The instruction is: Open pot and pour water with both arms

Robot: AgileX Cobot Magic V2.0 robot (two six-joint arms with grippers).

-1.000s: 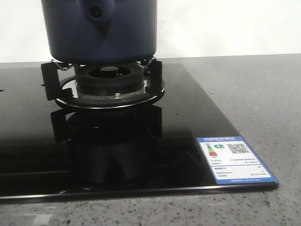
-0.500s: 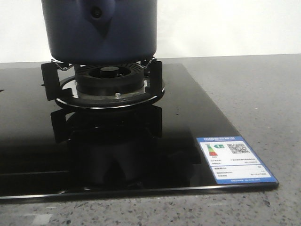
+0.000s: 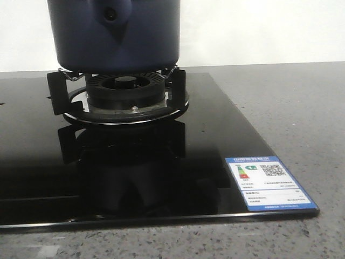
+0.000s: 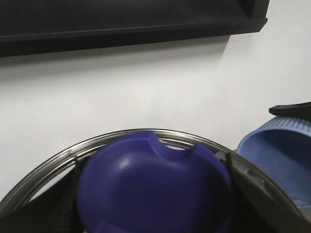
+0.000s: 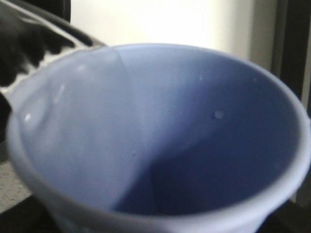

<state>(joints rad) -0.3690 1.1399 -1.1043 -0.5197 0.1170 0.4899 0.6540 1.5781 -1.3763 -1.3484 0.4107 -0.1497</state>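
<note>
Stove [image 3: 161,178]: lying black and glossy, carrying the burner ring [image 3: 125,91] that is holding the pot up.
Pot [image 3: 114,33]: sitting on the burner supports, steady for pouring into.
Lid [image 4: 155,187]: filling the left wrist view just above the fingers, probably being lifted clear.
Cup [image 5: 160,131]: sitting just above the right fingers, its mouth facing the camera, likely for pouring.
Fingers: partly visible on both arms; probably gripping.

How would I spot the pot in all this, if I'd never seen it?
Find the glossy black stove top set in the grey speckled counter. On its burner, resting on black supports, sits the pot: large, round, dark navy blue. A blue handle mount with a small dark hole sets it apart.
</note>
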